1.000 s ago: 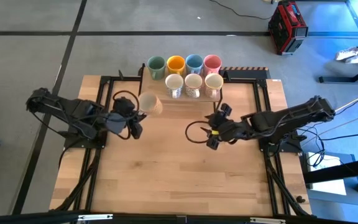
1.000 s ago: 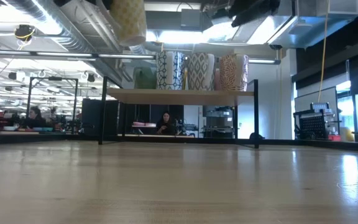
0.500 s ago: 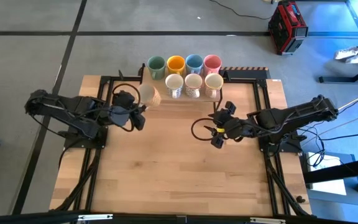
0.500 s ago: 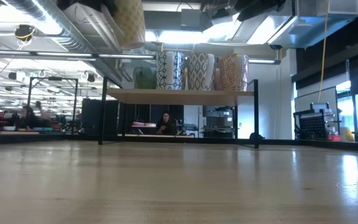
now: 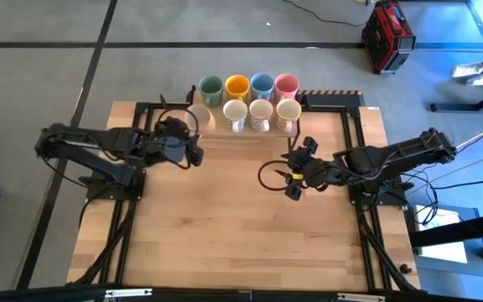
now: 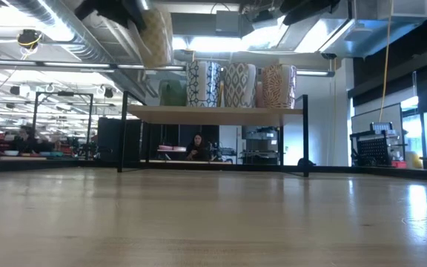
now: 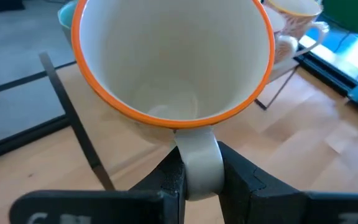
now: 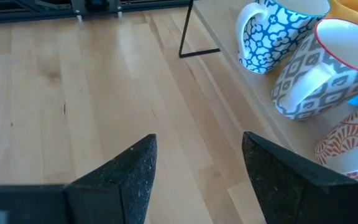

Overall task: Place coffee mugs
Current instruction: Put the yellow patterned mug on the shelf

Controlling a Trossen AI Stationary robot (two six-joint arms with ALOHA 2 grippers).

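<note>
My left gripper [image 5: 188,149] is shut on a cream-white mug with an orange rim [image 5: 198,117], held in the air at the left end of the front row of mugs. In the low view this mug [image 6: 156,33] hangs above shelf height. Three patterned cream mugs [image 5: 261,113] stand on their bases on a raised shelf [image 6: 213,113]. Behind them stand the green [image 5: 210,88], orange [image 5: 237,86], blue [image 5: 262,85] and pink [image 5: 286,85] mugs. My right gripper [image 5: 296,174] is open over the table's middle right, near the shelf, and holds nothing [image 8: 197,168]. My left gripper pinches the mug's side handle [image 7: 197,158] between its two fingers [image 7: 166,180]. It comes from the table's left and near side, slanting down. The mug is lifted clear, mouth up and tipped slightly toward the wrist camera, with its handle pointing back at the gripper.
The shelf's black frame posts [image 6: 124,133] stand on the table at its far edge. Bare wooden tabletop [image 5: 233,218] spreads over the near half. A red case [image 5: 387,35] lies on the floor beyond the table. People sit far off in the room [image 6: 197,147].
My left gripper has moved toward the table's far edge and the shelf, carrying the orange-rimmed mug up beside the left end of the cream row; the mug now sits more upright. My right gripper has hardly moved.
</note>
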